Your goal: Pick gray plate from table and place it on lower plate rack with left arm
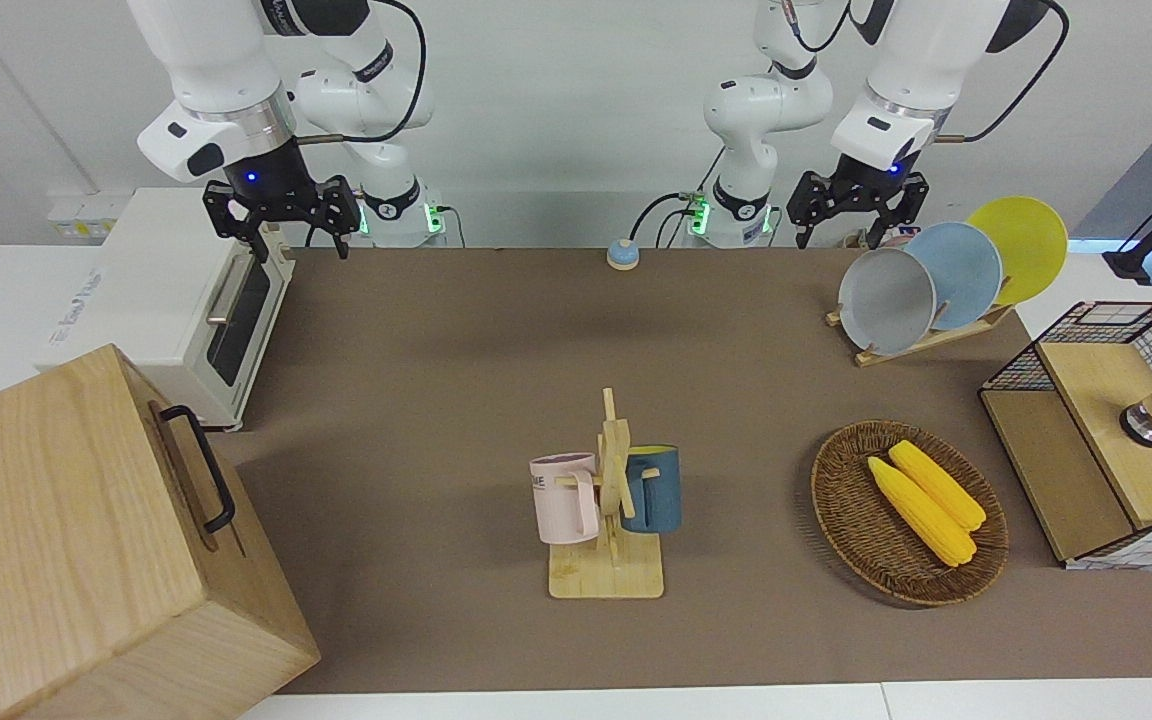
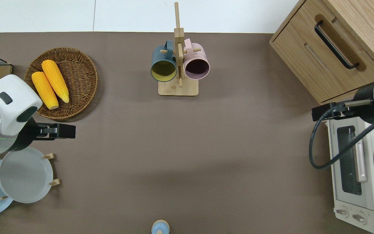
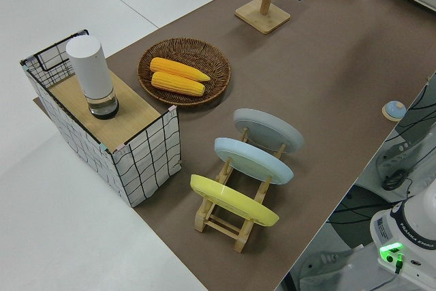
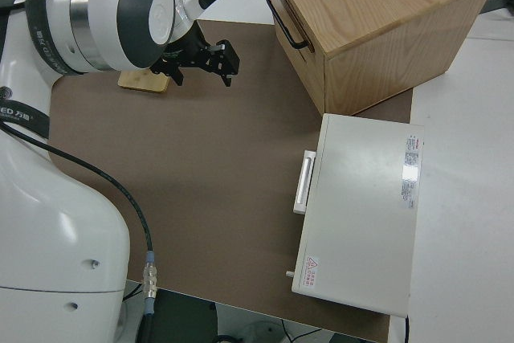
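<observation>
The gray plate point(image 1: 886, 300) point(image 2: 24, 175) point(image 3: 268, 129) leans in the slot of the lower plate rack point(image 1: 926, 340) point(image 2: 53, 169) point(image 3: 231, 223) nearest the middle of the table. It is one of three plates on that rack, at the left arm's end of the table point(image 1: 436, 400). My left gripper point(image 1: 856, 205) point(image 2: 57, 131) hangs open and holds nothing. It is over the bare table between the rack and the basket, well above the plate's rim. My right gripper point(image 1: 281, 215) point(image 4: 205, 62) is open and its arm is parked.
On the same rack stand a light-blue plate point(image 1: 966, 270) and a yellow plate point(image 1: 1021, 245). A wicker basket point(image 1: 841, 510) holds two corn cobs. A mug stand point(image 1: 608, 560) with two mugs, a wire crate point(image 1: 1096, 330), a toaster oven point(image 1: 186, 300) and a wooden drawer box point(image 1: 86, 540) stand around.
</observation>
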### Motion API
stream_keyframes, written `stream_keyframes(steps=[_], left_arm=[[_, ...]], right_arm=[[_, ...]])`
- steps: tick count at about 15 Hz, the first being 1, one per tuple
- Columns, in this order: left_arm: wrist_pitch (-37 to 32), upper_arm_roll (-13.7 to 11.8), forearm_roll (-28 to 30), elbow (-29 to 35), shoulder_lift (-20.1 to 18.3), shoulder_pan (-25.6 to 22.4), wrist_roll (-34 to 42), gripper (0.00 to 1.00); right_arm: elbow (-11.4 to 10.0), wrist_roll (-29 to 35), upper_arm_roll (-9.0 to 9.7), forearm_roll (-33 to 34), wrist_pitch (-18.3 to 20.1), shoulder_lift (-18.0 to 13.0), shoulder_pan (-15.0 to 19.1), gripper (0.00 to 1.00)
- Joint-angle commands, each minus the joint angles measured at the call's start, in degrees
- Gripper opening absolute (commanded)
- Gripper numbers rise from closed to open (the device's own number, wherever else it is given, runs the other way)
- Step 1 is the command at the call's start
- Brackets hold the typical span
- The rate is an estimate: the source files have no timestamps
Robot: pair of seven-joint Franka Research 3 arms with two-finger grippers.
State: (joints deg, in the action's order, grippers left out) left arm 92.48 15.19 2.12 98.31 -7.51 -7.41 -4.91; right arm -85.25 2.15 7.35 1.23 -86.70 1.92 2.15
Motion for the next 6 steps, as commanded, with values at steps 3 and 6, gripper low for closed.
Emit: stream_keyframes(steps=[3, 6], left_arm=[[-2.82, -2.53, -0.19, -0.4, -0.22, 1.96, 1.4, 1.0], [-3.27, -2.53, -0.19, -0.4, -0.23, 1.96, 1.4, 1.0]], right_arm=[[1.14, 0.75, 1.18, 0.17, 0.92, 0.54, 1.28, 0.983], [1.23, 0.75, 1.18, 0.17, 0.92, 0.54, 1.28, 0.983]])
